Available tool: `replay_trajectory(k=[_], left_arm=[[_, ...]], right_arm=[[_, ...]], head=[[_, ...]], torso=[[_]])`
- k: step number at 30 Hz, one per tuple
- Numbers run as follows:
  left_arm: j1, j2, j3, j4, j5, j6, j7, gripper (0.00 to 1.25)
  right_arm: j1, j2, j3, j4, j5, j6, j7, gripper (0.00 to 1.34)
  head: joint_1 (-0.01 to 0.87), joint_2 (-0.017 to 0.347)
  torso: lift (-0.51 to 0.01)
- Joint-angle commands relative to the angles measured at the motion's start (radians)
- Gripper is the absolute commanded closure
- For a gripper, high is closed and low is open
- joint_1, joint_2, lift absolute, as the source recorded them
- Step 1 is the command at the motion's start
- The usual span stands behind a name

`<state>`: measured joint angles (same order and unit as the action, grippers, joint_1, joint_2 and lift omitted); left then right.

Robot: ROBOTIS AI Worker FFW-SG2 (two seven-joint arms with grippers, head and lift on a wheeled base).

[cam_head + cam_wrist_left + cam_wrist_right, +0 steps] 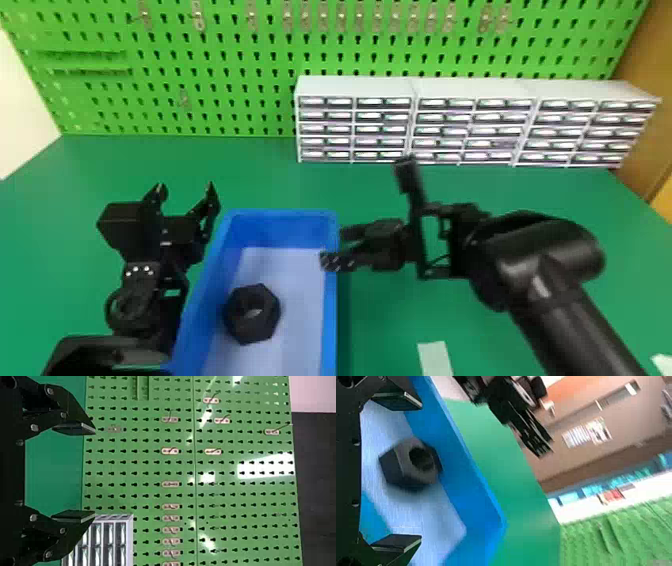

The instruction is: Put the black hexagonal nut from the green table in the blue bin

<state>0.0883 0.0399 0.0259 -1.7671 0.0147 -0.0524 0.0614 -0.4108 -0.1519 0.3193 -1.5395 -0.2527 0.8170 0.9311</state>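
The black nut (251,330) is in the blue bin (330,300). It's down on the pale floor of the bin, a bit left of the mid., near the left wall. Can't tell if it touches that wall. Its round hole faces up, & no fingers are on it.

The right gripper (336,246) is up by the bin's right rim, w/ its tips reaching over that side, pointing left. It's open, w/ a wide gap btwn the two flat fingers, & it holds nothing. The nut is farther off, past the gap, in the right wrist view. Can't tell if the tips touch the rim.

The left gripper (185,191) is parked just left of the bin, pointing to the far side. It's open too, w/ nothing btwn its fingers.

The bin sits on the green table (385,310). Far back, the green board (240,55) stands up, full of little holes, w/ a row of metal clips (359,19) up high. The white drawers (356,87), lots of small ones, are in front of the board, at the far right. A bit of white paper (435,357) is on the table's near part, right of the bin.
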Motion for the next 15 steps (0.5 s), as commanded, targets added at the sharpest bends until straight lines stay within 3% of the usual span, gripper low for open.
replay_trajectory(k=[1, 8, 15], left_arm=[[0.001, 0.000, 0.000, 0.000, 0.001, -0.001, 0.000, 0.50], [0.001, 0.000, -0.001, 0.000, 0.001, -0.001, 0.000, 0.50], [0.004, 0.000, -0.001, 0.000, 0.001, -0.001, 0.000, 0.50]], right_arm=[[0.026, 0.014, -0.137, -0.033, 0.070, -0.010, 0.000, 0.13], [0.052, 0.028, -0.275, -0.070, 0.125, -0.052, -0.012, 0.13], [0.086, 0.038, -0.364, -0.108, 0.116, -0.096, -0.092, 0.13]], head=[[0.657, 0.057], [0.657, 0.057], [0.657, 0.057]], torso=[[-0.095], [-0.095], [-0.095]])
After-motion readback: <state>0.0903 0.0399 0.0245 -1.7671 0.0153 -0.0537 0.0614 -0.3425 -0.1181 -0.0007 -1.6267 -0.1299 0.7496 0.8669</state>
